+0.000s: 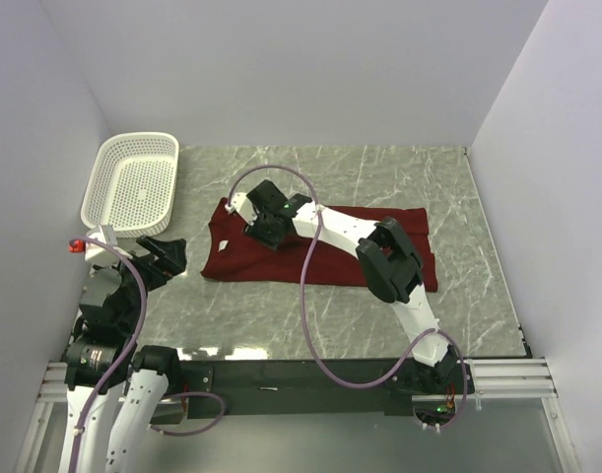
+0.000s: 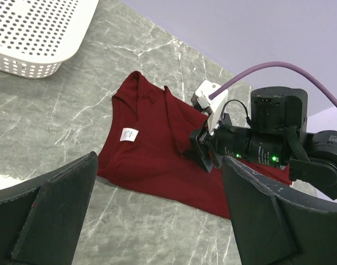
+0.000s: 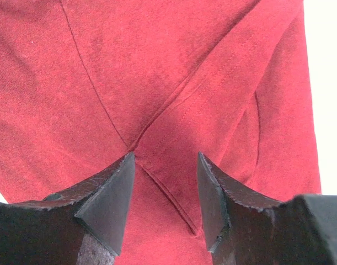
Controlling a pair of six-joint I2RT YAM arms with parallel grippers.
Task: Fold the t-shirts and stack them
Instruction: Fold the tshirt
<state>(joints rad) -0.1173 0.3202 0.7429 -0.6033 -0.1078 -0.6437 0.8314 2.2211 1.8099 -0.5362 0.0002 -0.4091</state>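
A white perforated plastic basket [image 1: 131,187] sits at the far left corner of the grey marble-patterned desk [image 1: 379,177], well apart from the shirt, and nothing lies between them. Near the desk's left edge the left arm is folded back close to its base. Its left pincer [image 1: 170,258] hangs above bare desk, fingers spread wide, aimed toward the shirt's collar end and holding nothing.

The plain dark red short-sleeved cloth t-shirt [image 1: 241,261] lies flat at the middle of the desk. Its long axis runs left to right, with the collar and small white neck label [image 2: 129,134] at the left end toward the basket.

The right arm reaches from its base at the near right edge diagonally over the shirt, its elbow raised above the shirt's right part and hiding some cloth. The right pincer [image 3: 165,165] points down at the shirt's left half, jaws parted over a seam junction. Whether the tips touch the cloth cannot be told.
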